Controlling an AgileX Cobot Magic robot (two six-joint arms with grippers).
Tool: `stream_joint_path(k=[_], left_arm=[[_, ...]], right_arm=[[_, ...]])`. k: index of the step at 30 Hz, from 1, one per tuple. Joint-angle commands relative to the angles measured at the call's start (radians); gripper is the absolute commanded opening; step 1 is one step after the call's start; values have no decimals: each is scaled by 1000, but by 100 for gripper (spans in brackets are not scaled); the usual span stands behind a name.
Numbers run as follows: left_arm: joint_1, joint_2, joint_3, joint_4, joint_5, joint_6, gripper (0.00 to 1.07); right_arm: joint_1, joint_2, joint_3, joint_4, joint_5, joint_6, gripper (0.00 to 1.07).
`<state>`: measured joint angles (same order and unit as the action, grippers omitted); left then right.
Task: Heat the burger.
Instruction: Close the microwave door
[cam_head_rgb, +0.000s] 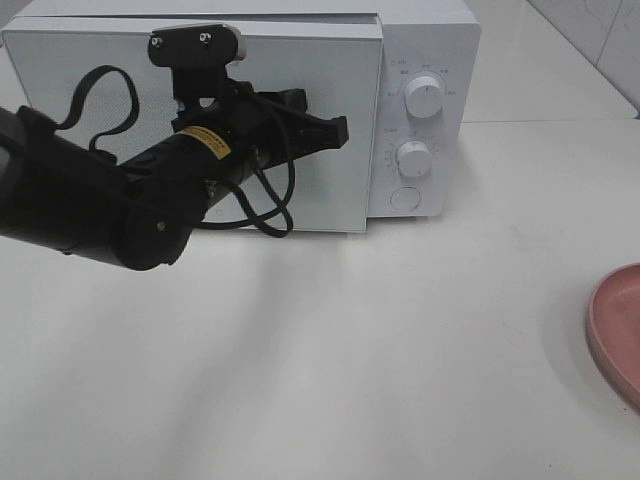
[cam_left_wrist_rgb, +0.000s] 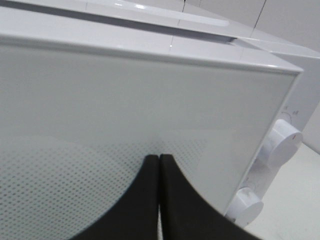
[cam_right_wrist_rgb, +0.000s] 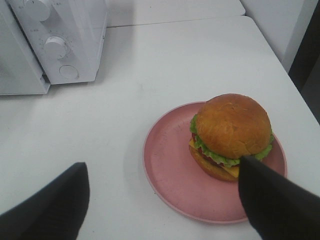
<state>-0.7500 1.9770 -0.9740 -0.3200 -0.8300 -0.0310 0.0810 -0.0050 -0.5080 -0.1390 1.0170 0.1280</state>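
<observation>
A white table (cam_head_rgb: 400, 330) carries a white microwave (cam_head_rgb: 425, 60) at its back and a round pink plate (cam_right_wrist_rgb: 170, 165) off to the right, well apart from it.

The right pincer (cam_right_wrist_rgb: 162, 192) stands wide open above the white bench (cam_right_wrist_rgb: 165, 65), one dark finger (cam_right_wrist_rgb: 272, 200) overlapping the near edge of the burger (cam_right_wrist_rgb: 231, 135), which sits upright on a pink plate (cam_right_wrist_rgb: 170, 165), with a white microwave (cam_right_wrist_rgb: 55, 40) well apart beyond.
</observation>
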Motion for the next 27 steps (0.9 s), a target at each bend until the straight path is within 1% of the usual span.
stream_joint_path(k=[1,2,3,5,7,8,9,10,11,13,14,17,23,25,27], left_arm=[[-7,37,-79,-35,34,19,0],[-7,37,-79,-35,34,19,0],[-7,54,-111,-52,38,39,0],[-7,61,-123,-60,43,42,0],[-7,82,-163,-87,51,61,0],[-7,82,-163,-87,51,61,0],[-7,91,-184,-98,52,80,0],[-7,91,-184,-98,52,80,0],[-7,101,-201,-121,52,103,0],[-3,106,-210,-128,59,114,0],[2,113,-228,-133,70,131,0],[17,124,-246,-136,76,145,0],[25,126,-251,-138,102,142,0],[15,119,-250,-131,129,150,0],[-10,101,-250,-128,196,175,0]], right_arm=[[-4,-25,5,-2,-12,-12,76],[-4,-25,5,-2,-12,-12,76],[-4,-25,5,-2,-12,-12,76],[-4,-25,5,-2,-12,-12,76],[-4,-25,5,-2,-12,-12,76],[-4,-25,5,-2,-12,-12,76],[-4,-25,5,-2,-12,-12,76],[-4,-25,5,-2,-12,-12,76],[-4,-25,5,-2,-12,-12,76],[-4,-25,5,-2,-12,-12,76],[-4,-25,5,-3,-12,-12,76],[-4,-25,5,-3,-12,-11,76],[-4,-25,5,-3,-12,-11,76],[-4,-25,5,-6,-12,-7,76],[-4,-25,5,-6,-12,-7,76]])
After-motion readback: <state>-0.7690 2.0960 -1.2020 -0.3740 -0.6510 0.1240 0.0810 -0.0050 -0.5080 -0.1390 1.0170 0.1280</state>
